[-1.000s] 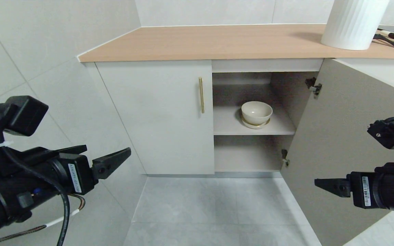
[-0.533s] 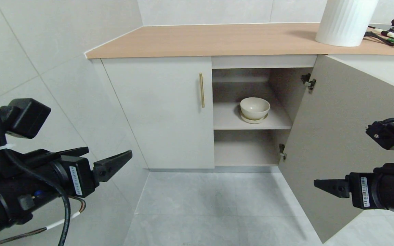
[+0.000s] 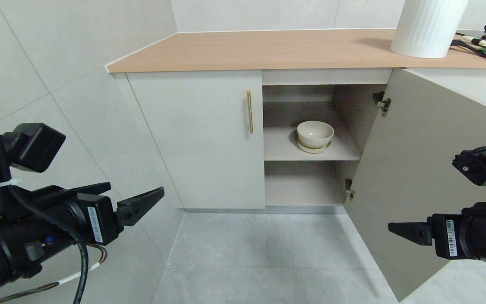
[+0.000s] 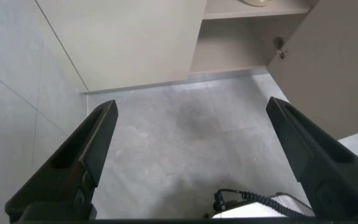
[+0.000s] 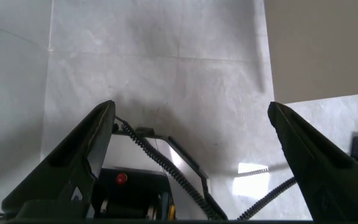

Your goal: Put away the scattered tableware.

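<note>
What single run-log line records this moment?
bowl on plate, upper shelf | cabinet door open | left gripper open, empty | right gripper open, empty

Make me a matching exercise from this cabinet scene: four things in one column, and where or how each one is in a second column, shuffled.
Things:
1. bowl
2. white ribbed container
3. gold handle
4. right cabinet door

Places or states:
A. on the countertop
B. swung open
C. on the upper shelf
D. on the closed left door

Pairs: 1-C, 2-A, 3-D, 4-B.
</note>
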